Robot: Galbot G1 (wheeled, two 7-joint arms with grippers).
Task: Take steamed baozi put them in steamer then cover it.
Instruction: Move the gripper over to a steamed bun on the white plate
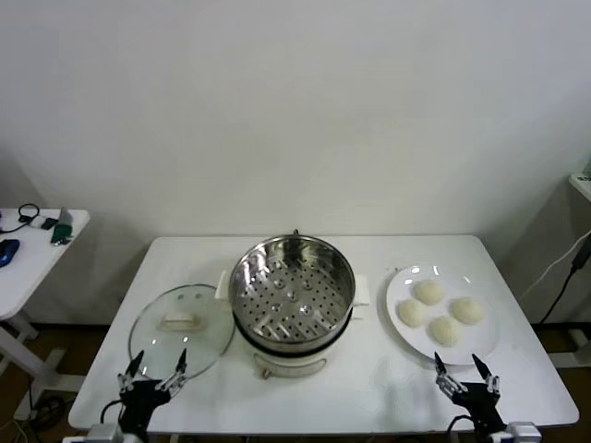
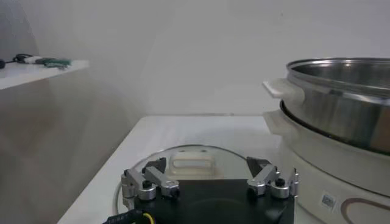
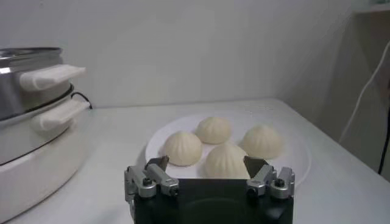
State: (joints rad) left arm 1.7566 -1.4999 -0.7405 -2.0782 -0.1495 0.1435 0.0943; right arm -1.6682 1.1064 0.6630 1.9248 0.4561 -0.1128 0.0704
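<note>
The steamer stands uncovered at the table's middle, its perforated steel tray bare; its side shows as the steamer and the steamer in the wrist views. Several steamed baozi lie on a white plate to its right, seen close as baozi. The glass cover lies flat on the left, its cream handle up. My left gripper is open at the front edge before the cover. My right gripper is open just short of the plate.
A white side table with cables and small items stands at far left. A dark cable hangs at the right beyond the table edge. Bare tabletop lies in front of the steamer, between the grippers.
</note>
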